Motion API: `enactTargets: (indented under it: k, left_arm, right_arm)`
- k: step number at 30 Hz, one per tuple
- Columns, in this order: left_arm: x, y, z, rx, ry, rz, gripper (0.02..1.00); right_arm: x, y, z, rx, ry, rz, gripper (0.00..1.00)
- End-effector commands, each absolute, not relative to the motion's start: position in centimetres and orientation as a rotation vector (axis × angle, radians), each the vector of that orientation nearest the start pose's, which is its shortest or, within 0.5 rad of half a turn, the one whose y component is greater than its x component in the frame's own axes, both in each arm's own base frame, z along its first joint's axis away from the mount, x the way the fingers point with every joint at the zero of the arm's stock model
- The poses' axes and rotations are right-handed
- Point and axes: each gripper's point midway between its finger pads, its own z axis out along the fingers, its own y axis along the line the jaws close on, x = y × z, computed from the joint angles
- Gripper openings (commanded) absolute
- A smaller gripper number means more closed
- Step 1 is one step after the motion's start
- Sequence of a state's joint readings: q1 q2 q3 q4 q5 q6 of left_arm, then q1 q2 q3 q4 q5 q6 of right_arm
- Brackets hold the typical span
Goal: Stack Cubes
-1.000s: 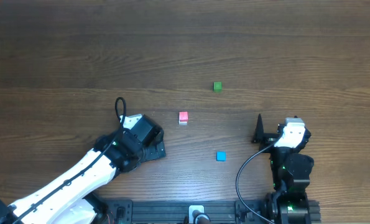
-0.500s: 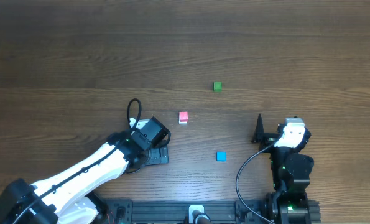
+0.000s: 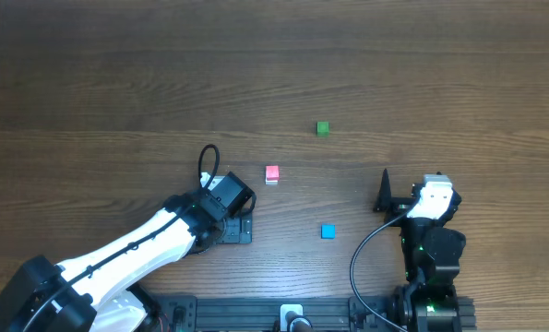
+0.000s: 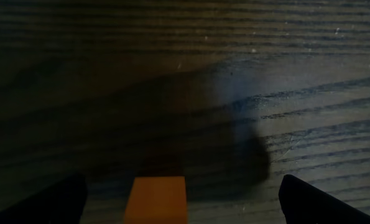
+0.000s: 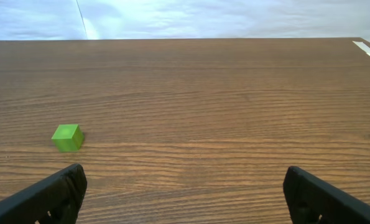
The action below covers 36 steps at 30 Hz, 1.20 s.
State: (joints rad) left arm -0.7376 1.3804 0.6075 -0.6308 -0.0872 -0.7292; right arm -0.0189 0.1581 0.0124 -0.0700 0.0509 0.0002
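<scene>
L arm's end effector (image 3: 235,229) is down low over the dark wood worktop (image 3: 117,74), jaws spread wide, nothing gripped. An orange cube (image 4: 157,200) sits on the wood btwn its fingers (image 4: 54,202), w/ a gap on either side. Just beyond it, toward worktop centre, is a pink cube (image 3: 272,171) w/ a white strip along its near edge; can't tell if that's a 2nd cube underneath. A blue cube (image 3: 328,231) sits btwn the two arms, nearer their bases. The green cube (image 3: 323,128) is farthest out, well apart from the rest. R end effector (image 5: 185,180) is wide open too, empty, facing out over bare wood, the green cube off to its left.
</scene>
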Motion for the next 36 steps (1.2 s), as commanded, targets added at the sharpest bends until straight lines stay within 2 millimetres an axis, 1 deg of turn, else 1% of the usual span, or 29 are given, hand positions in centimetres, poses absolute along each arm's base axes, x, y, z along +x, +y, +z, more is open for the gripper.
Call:
enactTargets:
  k: [1,3,6,11,25,27,28,29,32,36]
  left_arm:
    - [17.9,-13.6,0.0,0.053,2.953,-0.017,0.996]
    - [17.9,-13.5,0.0,0.058,2.953,-0.010,0.976]
    - [17.9,-13.4,0.0,0.058,2.953,-0.002,0.912]
    - [17.8,-13.4,0.0,0.058,2.957,-0.010,0.853]
    - [16.7,-13.9,-0.2,0.057,3.017,-0.065,0.842]
    - [16.6,-13.9,-0.2,0.049,3.022,-0.072,0.825]
    - [16.7,-13.9,-0.2,0.042,3.023,-0.071,0.787]
    - [16.7,-13.8,-0.2,0.035,3.025,-0.071,0.722]
    - [16.7,-13.6,-0.2,0.016,3.031,-0.077,0.592]
    - [16.7,-13.6,-0.3,0.016,3.032,-0.079,0.520]
  right_arm:
    - [25.0,-1.5,12.3,0.062,1.791,-0.063,0.993]
    - [25.0,-1.5,12.3,0.062,1.791,-0.063,0.993]
    - [25.0,-1.5,12.3,0.062,1.791,-0.063,0.993]
    - [25.0,-1.5,12.3,0.061,1.791,-0.064,0.991]
    - [25.0,-1.5,12.3,0.062,1.791,-0.063,0.993]
    - [25.0,-1.5,12.3,0.062,1.791,-0.063,0.991]
    - [25.0,-1.5,12.3,0.062,1.791,-0.063,0.991]
    - [25.0,-1.5,12.3,0.062,1.791,-0.063,0.993]
    - [25.0,-1.5,12.3,0.062,1.791,-0.063,0.993]
    - [25.0,-1.5,12.3,0.062,1.791,-0.063,0.993]
